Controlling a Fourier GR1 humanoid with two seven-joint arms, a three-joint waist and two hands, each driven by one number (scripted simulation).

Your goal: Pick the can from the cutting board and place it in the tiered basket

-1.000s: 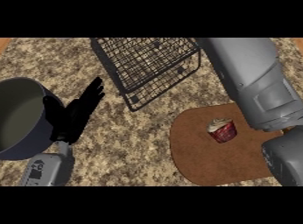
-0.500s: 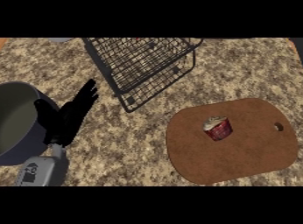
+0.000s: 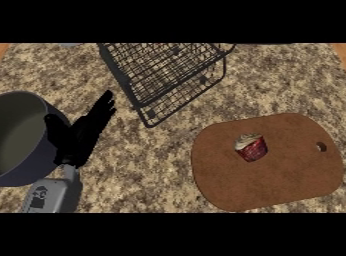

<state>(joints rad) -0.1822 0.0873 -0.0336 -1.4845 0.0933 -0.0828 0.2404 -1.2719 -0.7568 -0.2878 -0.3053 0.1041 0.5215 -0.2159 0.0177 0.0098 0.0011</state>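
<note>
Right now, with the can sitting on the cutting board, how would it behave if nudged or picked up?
The can looks tilted on the cutting board, so a nudge would probably tip it and let it roll. It seems small and rigid, likely light. Its smooth round side may slip.

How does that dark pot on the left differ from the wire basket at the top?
The pot has solid grey-blue walls and a round, open mouth; the tiered basket is black wire mesh that you can see the counter through. The pot is round, the basket boxy with straight edges. The pot sits beside the left hand; the basket stands farther back. Both rest on the speckled counter and look empty.
</note>
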